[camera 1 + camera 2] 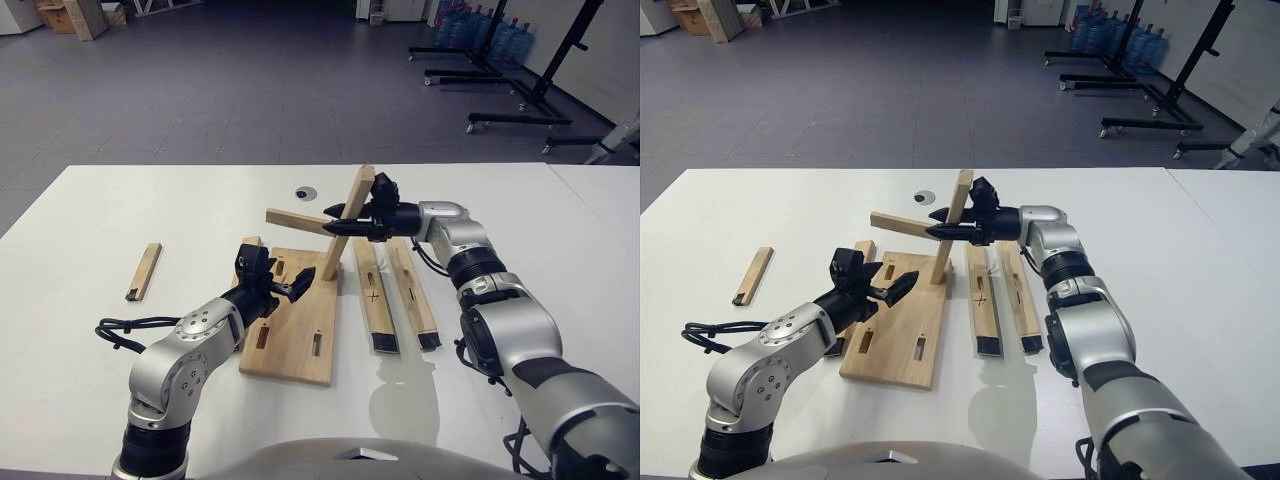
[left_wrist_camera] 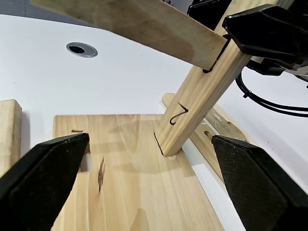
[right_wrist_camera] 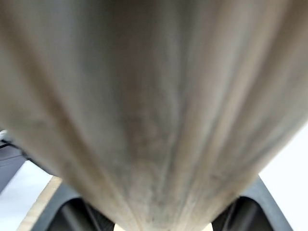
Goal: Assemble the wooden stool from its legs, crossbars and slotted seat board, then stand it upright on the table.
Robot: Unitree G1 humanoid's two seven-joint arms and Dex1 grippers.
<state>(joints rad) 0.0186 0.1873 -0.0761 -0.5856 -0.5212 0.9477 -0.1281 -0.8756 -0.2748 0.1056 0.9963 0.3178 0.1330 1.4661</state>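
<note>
Right gripper (image 1: 347, 221) is clamped on the upright leg (image 1: 331, 260), fingers pinching it about mid-height, right where the crossbar (image 1: 295, 220) meets it. The right wrist view has the wood pressed close against the camera, with dark fingers either side.

Left gripper (image 1: 275, 274) is spread wide and grips nothing. It hovers low over the middle of the seat board (image 1: 295, 345), fingers pointing toward the leg. It does not touch the board.

Slots: the leg's foot sits in the slot at the board's far right corner, as the left wrist view shows. More slots (image 1: 317, 343) show in the board face.

Leg long axis: tilted, not plumb. The foot is on the board and the top leans away and to the right. A curly mark is on its lower face.

The crossbar sits in a notch in the leg and sticks out to the left, roughly level, above the board's far edge.

The seat board lies flat on the white table (image 1: 100, 210), long axis running away from the robot.

Two more legs (image 1: 372, 295) (image 1: 413, 290) lie flat just right of the board, side by side. Their long axes run away from the robot, dark ends nearest it.

A wood piece (image 1: 250, 243) lies along the board's left edge, partly hidden by the left gripper.

A short bar (image 1: 144, 271) lies well apart on the left of the table.

A round grommet (image 1: 305, 190) is set in the table beyond the leg.
</note>
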